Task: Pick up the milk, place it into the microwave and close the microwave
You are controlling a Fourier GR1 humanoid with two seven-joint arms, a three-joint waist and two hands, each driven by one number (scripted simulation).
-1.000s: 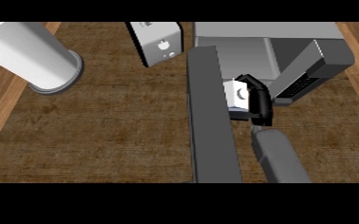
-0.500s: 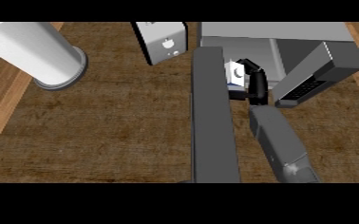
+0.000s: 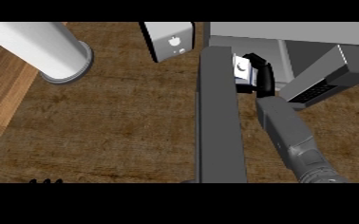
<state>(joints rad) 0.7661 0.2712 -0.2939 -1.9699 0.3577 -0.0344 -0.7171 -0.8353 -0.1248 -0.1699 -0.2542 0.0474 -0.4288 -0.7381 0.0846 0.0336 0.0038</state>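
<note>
The milk (image 3: pixel 240 68), a small white carton, is held just inside the front of the open grey microwave (image 3: pixel 294 33) at the upper right. My right hand (image 3: pixel 263 76) is shut on it, black fingers curled over its top and right side, hiding part of it. The microwave's dark grey door (image 3: pixel 221 123) stands open, running down the picture just left of my right forearm. Only the fingertips of my left hand (image 3: pixel 45 181) show, at the lower left edge, pointing up and resting.
A white box with a small logo (image 3: pixel 172 40) stands on the wooden counter (image 3: pixel 119 123) just left of the microwave. A large white cylinder (image 3: pixel 42 47) stands at the upper left. The counter's left edge runs past the cylinder.
My right hand has carried the milk up and away from me, from beside the door to the microwave's opening. The forearm has stretched out after it.
</note>
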